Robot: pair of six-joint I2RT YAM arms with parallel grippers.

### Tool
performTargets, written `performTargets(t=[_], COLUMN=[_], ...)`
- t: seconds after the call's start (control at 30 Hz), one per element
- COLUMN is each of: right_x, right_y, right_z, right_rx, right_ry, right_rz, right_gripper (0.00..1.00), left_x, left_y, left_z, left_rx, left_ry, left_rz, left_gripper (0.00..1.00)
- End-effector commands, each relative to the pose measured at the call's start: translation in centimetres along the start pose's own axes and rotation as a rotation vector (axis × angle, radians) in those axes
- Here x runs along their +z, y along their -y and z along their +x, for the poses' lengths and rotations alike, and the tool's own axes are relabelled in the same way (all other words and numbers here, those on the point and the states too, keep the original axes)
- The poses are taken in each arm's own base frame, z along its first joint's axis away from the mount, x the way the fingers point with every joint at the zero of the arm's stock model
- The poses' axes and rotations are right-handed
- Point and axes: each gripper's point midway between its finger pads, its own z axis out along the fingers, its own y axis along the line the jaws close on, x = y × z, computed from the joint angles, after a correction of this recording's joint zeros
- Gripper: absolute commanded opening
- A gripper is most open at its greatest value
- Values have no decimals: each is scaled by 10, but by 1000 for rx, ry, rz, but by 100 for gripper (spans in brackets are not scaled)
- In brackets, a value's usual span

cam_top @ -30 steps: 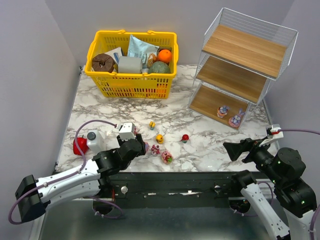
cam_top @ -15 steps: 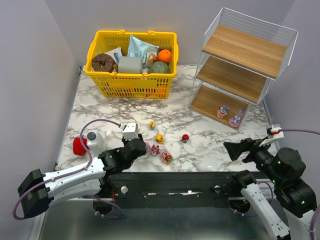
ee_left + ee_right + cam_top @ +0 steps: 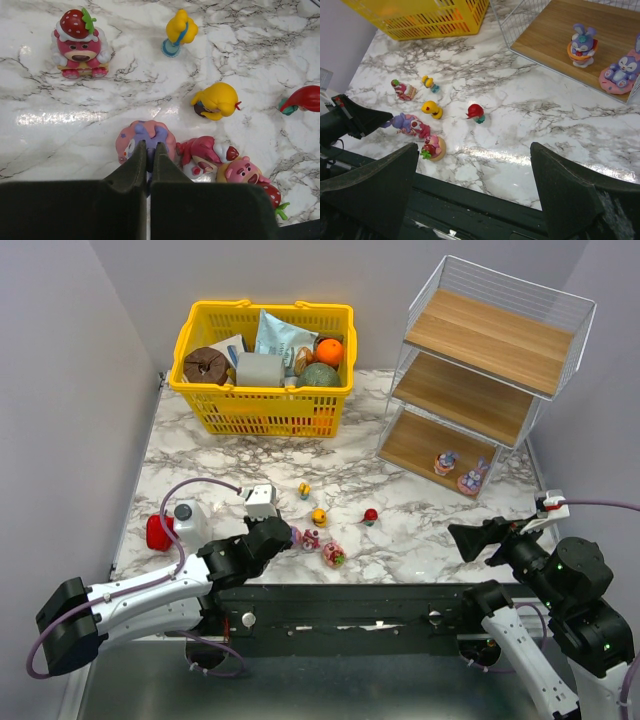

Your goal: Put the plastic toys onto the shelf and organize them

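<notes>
Several plastic toys lie on the marble near the front edge: a strawberry-capped pink bear (image 3: 80, 45), a yellow duck (image 3: 180, 30), a yellow figure (image 3: 216, 100), a red one (image 3: 371, 514) and two pink bears (image 3: 202, 155). My left gripper (image 3: 148, 145) is shut on the purple part of a pink-and-purple toy (image 3: 167, 137), which rests on the table. The shelf (image 3: 490, 350) stands at the back right, with two purple toys (image 3: 445, 462) on its bottom board. My right gripper (image 3: 470, 540) hovers wide open over the front right, holding nothing.
A yellow basket (image 3: 262, 390) full of goods stands at the back left. A white bottle (image 3: 185, 523) and a red pepper-like object (image 3: 157, 532) sit left of my left arm. Grey walls close in both sides.
My left gripper has closed its jaws onto the pink-and-purple toy after edging a little forward. The right arm has not moved.
</notes>
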Motion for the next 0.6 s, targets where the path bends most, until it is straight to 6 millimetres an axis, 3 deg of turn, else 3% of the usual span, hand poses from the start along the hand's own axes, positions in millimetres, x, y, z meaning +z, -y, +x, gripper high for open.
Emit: performTargets(t=[0.0,0.17,0.27,0.4,0.57], right_x=[-6,-7,-8,-9,-9], right_y=[3,3,3,2,2], right_z=[-6,-7,-7,-7,-8], right_rx=[-20,-20,-20,-16,-11], right_ry=[34,38,41,45,46], right_rz=[16,14,14,11,10], right_gripper=[100,100,99,100,100], left_x=[-1,-9,-18,-25,-17], left_y=[-2,5,22,57,104], left_z=[-15,-37,-64,-96,-113], left_rx=[-19,-19,-43,-91,-162], left_ry=[53,77,122,165,169], left_rz=[-36,-50,-10,88,175], left_gripper=[0,0,0,0,0])
